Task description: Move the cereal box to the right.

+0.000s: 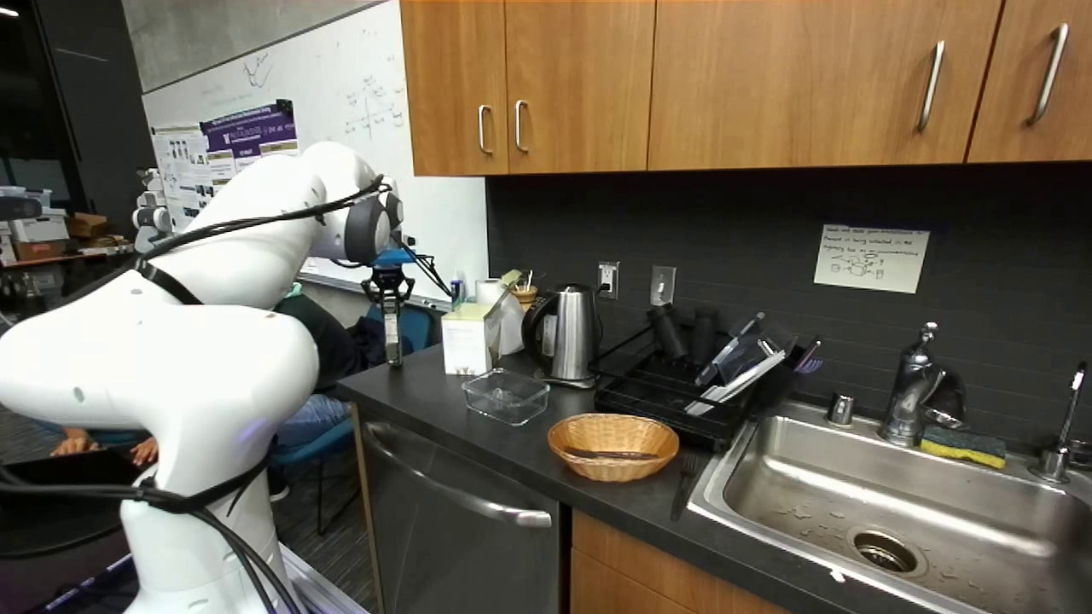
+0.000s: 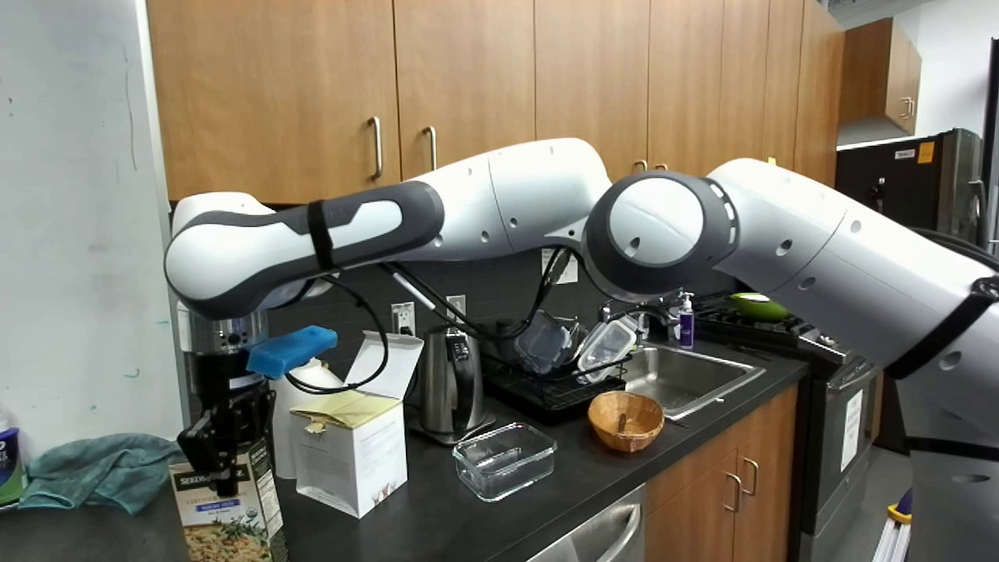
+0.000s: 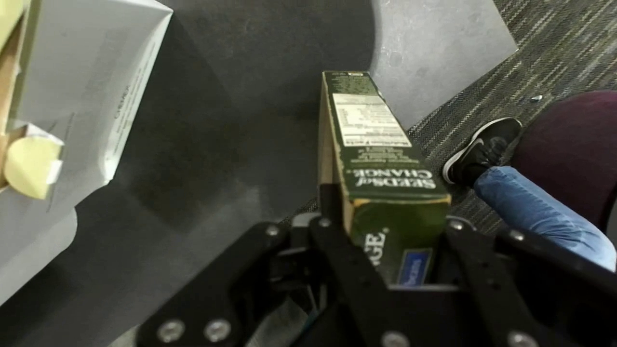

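We see the tool [image 3: 395,224] clamped on the cereal box [image 2: 224,521], a finger at each broad face, jaws parted only by its thickness. In an exterior view the box is upright towards eight o'clock; from it, we see a carton [image 2: 343,457] at two o'clock, then a dish [image 2: 507,474] at nearly three. We cannot tell whether the box touches the bench [image 2: 414,521].

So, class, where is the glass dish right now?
In both exterior views, the glass dish sits on the dark counter, right of the white box and left of the wicker basket.
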Robot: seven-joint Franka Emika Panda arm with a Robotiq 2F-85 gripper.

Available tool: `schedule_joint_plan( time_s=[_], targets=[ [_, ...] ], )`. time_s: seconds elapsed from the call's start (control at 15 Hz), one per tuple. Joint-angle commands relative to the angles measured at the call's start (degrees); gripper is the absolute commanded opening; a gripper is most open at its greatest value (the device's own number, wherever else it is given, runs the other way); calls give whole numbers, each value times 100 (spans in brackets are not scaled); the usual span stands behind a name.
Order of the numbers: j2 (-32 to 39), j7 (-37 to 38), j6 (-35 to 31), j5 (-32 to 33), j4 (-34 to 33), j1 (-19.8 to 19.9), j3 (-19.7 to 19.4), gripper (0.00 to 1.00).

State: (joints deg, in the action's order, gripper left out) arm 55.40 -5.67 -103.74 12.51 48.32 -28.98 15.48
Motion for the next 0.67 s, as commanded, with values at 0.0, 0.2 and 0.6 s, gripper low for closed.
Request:
schedule_joint_plan(
  time_s=[0.0, 0.2, 0.6],
  targets=[
    [-859, 463, -473, -12, 1360, 197, -21, 12],
    [-1268, 760, -754, -29, 2074, 319, -10, 12],
    [-2198, 1199, -1249, -114, 3621, 520, 53, 12]
  ],
)
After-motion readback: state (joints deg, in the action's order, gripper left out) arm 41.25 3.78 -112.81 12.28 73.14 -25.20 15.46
